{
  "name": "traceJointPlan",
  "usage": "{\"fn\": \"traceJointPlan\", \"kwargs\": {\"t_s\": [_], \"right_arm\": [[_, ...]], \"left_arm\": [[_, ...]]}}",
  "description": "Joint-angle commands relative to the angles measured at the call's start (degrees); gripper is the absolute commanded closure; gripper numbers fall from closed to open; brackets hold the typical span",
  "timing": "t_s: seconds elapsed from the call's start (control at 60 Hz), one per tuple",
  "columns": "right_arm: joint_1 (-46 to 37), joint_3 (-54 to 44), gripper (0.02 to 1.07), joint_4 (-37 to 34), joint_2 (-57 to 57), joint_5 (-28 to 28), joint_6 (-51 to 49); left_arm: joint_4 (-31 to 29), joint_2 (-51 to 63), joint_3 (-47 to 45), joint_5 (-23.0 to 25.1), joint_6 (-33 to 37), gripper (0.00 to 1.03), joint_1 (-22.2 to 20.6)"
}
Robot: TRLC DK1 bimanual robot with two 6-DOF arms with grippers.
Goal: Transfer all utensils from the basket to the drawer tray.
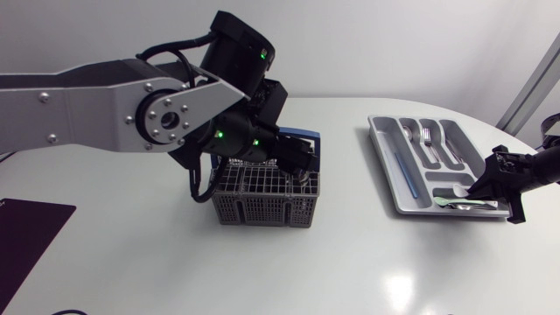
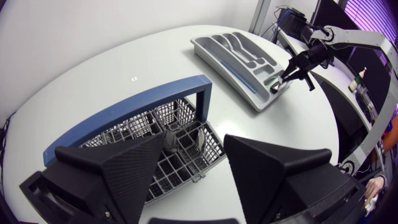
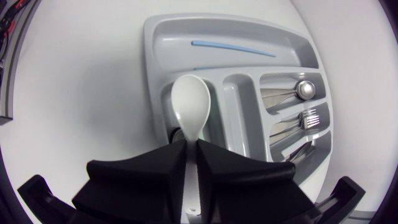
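The grey wire basket (image 1: pixel 262 199) with a blue handle (image 2: pixel 124 109) stands mid-table. My left gripper (image 1: pixel 302 173) hangs just over its right end, open (image 2: pixel 193 143), with nothing between the fingers. Metal utensil ends (image 2: pixel 180 140) show in the basket compartments below it. The grey drawer tray (image 1: pixel 395 179) lies to the right, holding a metal spoon (image 3: pixel 305 89), a fork (image 3: pixel 309 117) and a blue stick (image 3: pixel 230 48). My right gripper (image 3: pixel 191 144) is shut on the handle of a white spoon (image 3: pixel 189 102), whose bowl sits low over the tray's near compartment (image 1: pixel 457 203).
A dark mat (image 1: pixel 26 227) lies at the table's front left corner. My left arm's big silver link (image 1: pixel 105 105) spans the left half of the table above the surface. Bare tabletop lies between basket and tray.
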Motion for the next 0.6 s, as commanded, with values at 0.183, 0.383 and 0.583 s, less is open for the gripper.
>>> {"fn": "traceJointPlan", "kwargs": {"t_s": [0.183, 0.383, 0.583], "right_arm": [[4.5, -6.2, 0.88, 7.9, 0.1, 8.0, -5.3], [5.2, -9.1, 0.57, 13.1, -0.5, 9.8, -4.7], [5.1, -11.2, 0.40, 11.6, -6.4, 6.9, -0.9]], "left_arm": [[1.7, 2.0, -1.6, -0.4, 0.6, 0.35, -0.8], [3.5, 3.3, -2.2, -0.9, 0.6, 0.35, -1.3], [4.6, 5.0, -2.3, -0.9, 1.1, 0.35, -1.8]]}}
